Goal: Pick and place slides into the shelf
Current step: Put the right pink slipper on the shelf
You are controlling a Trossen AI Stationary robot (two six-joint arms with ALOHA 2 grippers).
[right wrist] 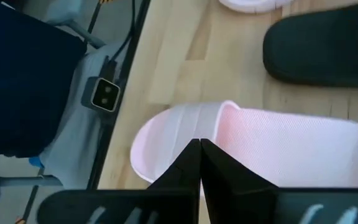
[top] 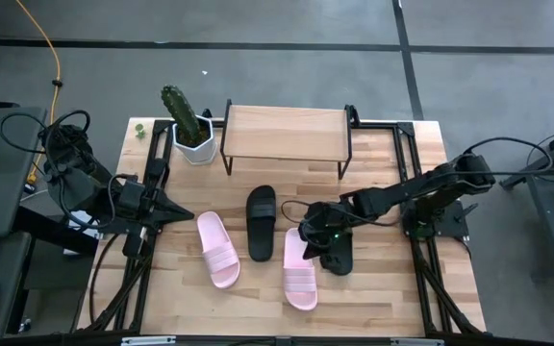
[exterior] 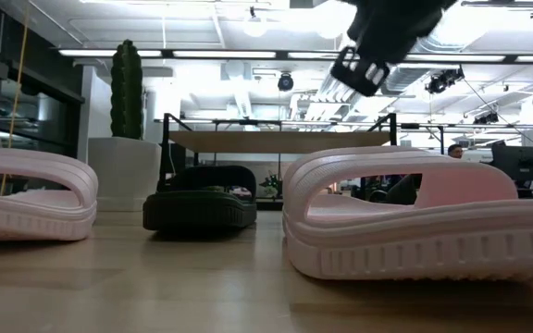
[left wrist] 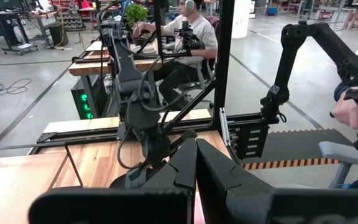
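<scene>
Pale wood covers the desk (top: 373,288), which fills the middle of the high view. At its upper edge stands the shelf (top: 287,133), a light board on thin black legs, and just left of it a white pot with a cactus (top: 188,125). Below the shelf, centre frame, lie three slides in plain sight: a pink slide (top: 218,250) to the left, a black slide (top: 261,222) in the middle, and a second pink slide (top: 299,271) to the right. A fourth dark shape beside the right gripper may be another black slide, but I cannot tell.

Right gripper (top: 310,244) hangs over the heel end of the second pink slide (right wrist: 278,140), its fingers (right wrist: 188,165) clenched together, tips just above the strap and not holding it. The black slide (right wrist: 322,53) lies near, in the upper right of that wrist view.

Left gripper (top: 186,217) waits at the left of the desk, fingers (left wrist: 219,177) pressed shut, well apart from the first pink slide. Beyond the desk a seated person (left wrist: 188,34) works at a bench
</scene>
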